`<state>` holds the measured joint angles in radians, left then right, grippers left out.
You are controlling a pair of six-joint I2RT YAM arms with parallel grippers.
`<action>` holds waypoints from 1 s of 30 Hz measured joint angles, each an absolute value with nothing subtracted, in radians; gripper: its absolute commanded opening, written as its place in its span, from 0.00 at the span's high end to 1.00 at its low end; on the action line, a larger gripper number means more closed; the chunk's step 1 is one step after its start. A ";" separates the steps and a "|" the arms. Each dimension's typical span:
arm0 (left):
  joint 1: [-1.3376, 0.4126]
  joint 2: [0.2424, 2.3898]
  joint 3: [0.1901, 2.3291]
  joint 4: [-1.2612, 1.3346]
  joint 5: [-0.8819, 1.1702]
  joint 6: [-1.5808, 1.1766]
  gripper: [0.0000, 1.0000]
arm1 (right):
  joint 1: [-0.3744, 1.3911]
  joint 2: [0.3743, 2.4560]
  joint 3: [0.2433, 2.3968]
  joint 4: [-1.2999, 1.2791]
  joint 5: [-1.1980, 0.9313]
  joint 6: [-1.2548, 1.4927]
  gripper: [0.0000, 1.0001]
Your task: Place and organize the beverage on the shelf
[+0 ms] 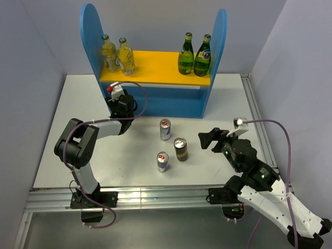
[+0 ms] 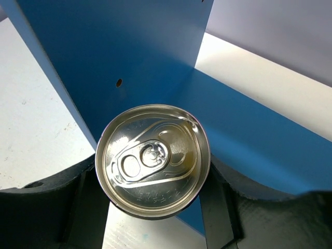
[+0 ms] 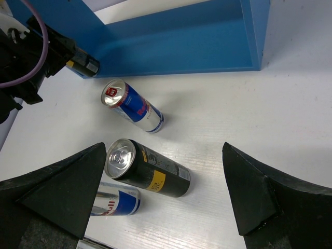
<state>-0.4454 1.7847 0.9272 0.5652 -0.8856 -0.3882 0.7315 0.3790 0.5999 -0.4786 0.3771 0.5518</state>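
The blue shelf [image 1: 155,98] stands at the back with a yellow upper board [image 1: 155,65]. Two pale-yellow bottles [image 1: 118,54] stand on the board's left end. My left gripper [image 1: 120,108] is shut on a dark black-gold can [image 2: 153,161], upright at the left end of the lower level [image 2: 249,129]; the can also shows in the right wrist view [image 3: 83,65]. A second dark can [image 1: 180,149] and two slim silver cans [image 1: 165,129] [image 1: 162,162] stand on the table. My right gripper [image 1: 210,139] is open and empty, right of them, facing the dark can [image 3: 150,168].
Two green bottles [image 1: 194,54] stand on the right end of the yellow board. The white table [image 1: 233,104] has a metal rail along its right edge [image 1: 257,119]. Grey walls close in on both sides.
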 measured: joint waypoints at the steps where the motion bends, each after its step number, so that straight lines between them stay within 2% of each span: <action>1: -0.445 1.786 0.928 0.568 -0.887 -0.385 1.00 | 0.731 0.379 0.600 -0.479 0.377 0.552 0.00; 3: -0.445 1.795 0.928 0.582 -0.892 -0.379 0.98 | 0.731 0.379 0.600 -0.478 0.377 0.552 0.00; 5: -0.445 1.800 0.928 0.596 -0.898 -0.374 0.83 | 0.731 0.379 0.600 -0.479 0.377 0.552 0.00; 6: -0.445 1.805 0.928 0.606 -0.902 -0.373 0.65 | 0.731 0.379 0.600 -0.478 0.377 0.552 0.00; 8: -0.445 1.815 0.931 0.624 -0.912 -0.371 0.44 | 0.731 0.379 0.600 -0.478 0.378 0.552 0.00; 10: -0.447 1.824 0.936 0.635 -0.922 -0.371 0.35 | 0.731 0.379 0.600 -0.478 0.378 0.552 0.00; 11: -0.447 1.831 0.942 0.639 -0.928 -0.372 0.09 | 0.731 0.379 0.600 -0.479 0.379 0.552 0.00; 12: -0.447 1.840 0.951 0.639 -0.933 -0.371 0.03 | 0.731 0.379 0.600 -0.478 0.379 0.552 0.00; 30: -0.442 1.834 0.984 0.571 -0.923 -0.380 0.01 | 0.732 0.379 0.599 -0.478 0.380 0.552 0.00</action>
